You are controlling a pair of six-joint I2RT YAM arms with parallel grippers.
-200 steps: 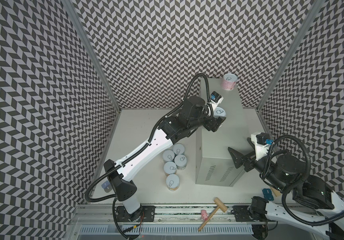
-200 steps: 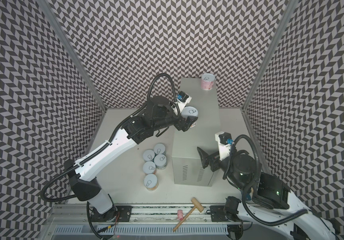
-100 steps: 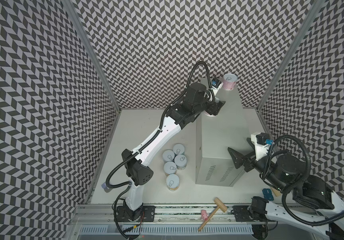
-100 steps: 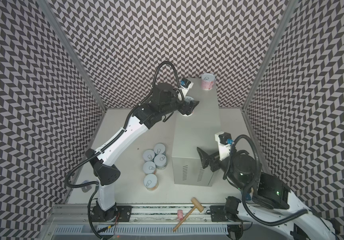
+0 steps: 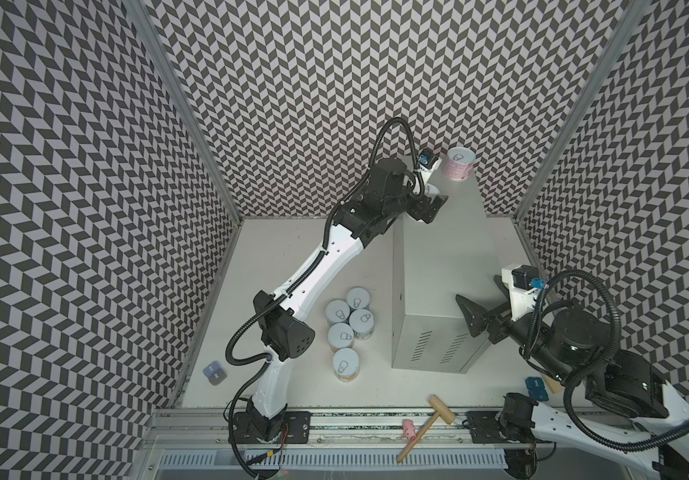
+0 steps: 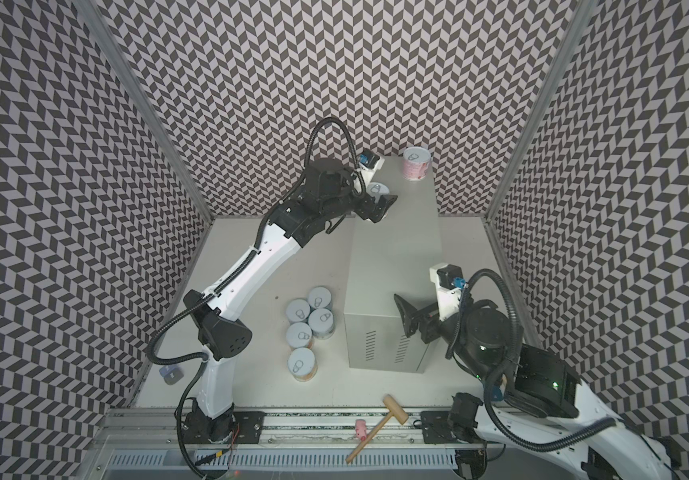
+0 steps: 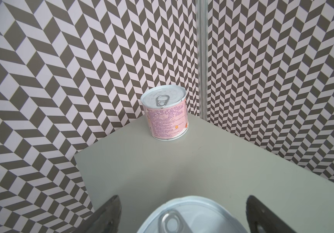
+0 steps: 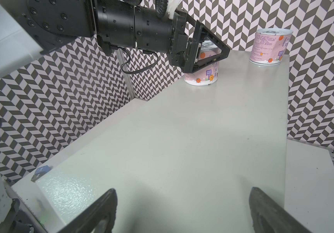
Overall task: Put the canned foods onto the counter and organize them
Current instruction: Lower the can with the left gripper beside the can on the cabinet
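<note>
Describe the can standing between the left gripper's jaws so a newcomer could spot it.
Find the tall grey counter standing mid-scene; two pink-labelled cans stand at its far end. The wanted can is nearer the counter's left edge, flanked by the open left gripper, while the other can stands alone in the far corner.

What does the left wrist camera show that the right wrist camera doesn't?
Only the left wrist view: the ring-pull lid of the near can from above, sitting between the left gripper's spread fingers. Only the right wrist view: that gripper and its arm seen from the side, the near can's pink label, the long bare stretch of counter, and the open right gripper. Both: the far pink can at the counter's back corner, and the zigzag walls.
</note>
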